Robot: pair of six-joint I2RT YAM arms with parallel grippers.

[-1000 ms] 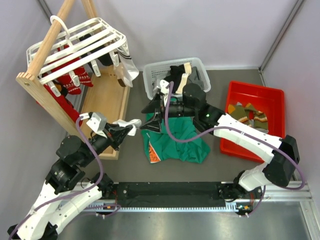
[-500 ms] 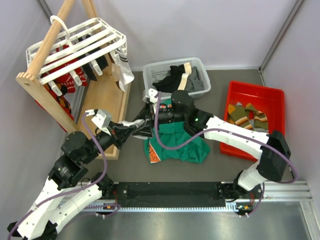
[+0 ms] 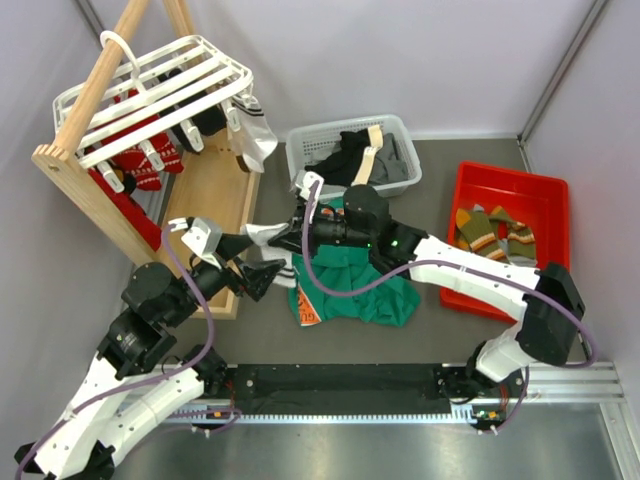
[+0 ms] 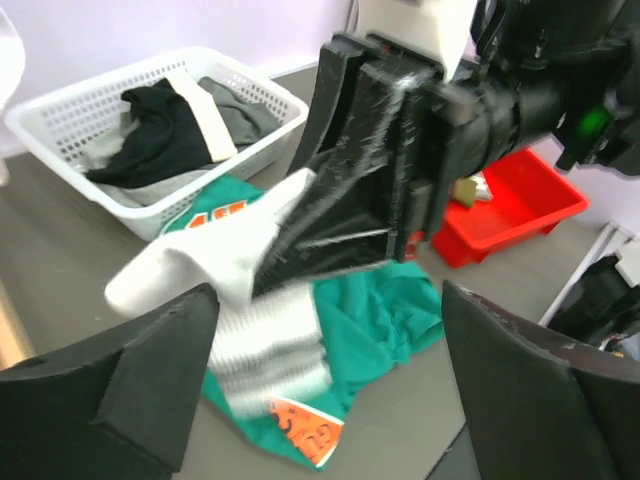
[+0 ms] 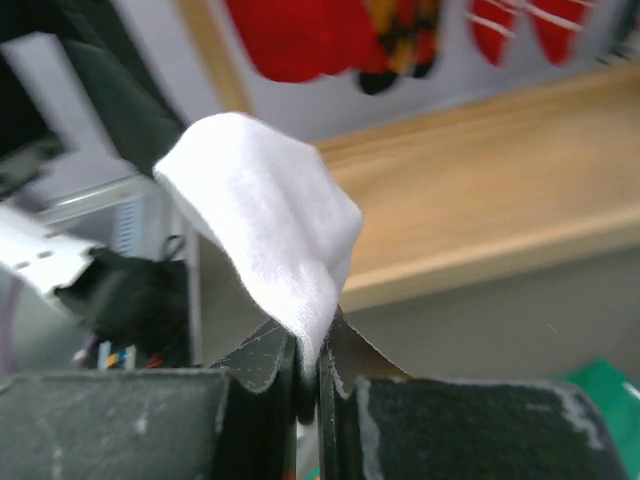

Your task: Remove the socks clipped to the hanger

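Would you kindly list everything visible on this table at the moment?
wooden rack: one, pale, far left
hanger: one, white, hooked on wooden rack
clipped socks: several, red, black, white, under hanger
loose sock: one, white, held up, centre-left
basket: one, white, far centre
garments: bunched, black and cream, in basket
shirt: one, green, centre
bin: one, red, right
striped socks: two, green-brown-orange, in bin
left gripper: open, beside loose sock
right gripper: shut on loose sock
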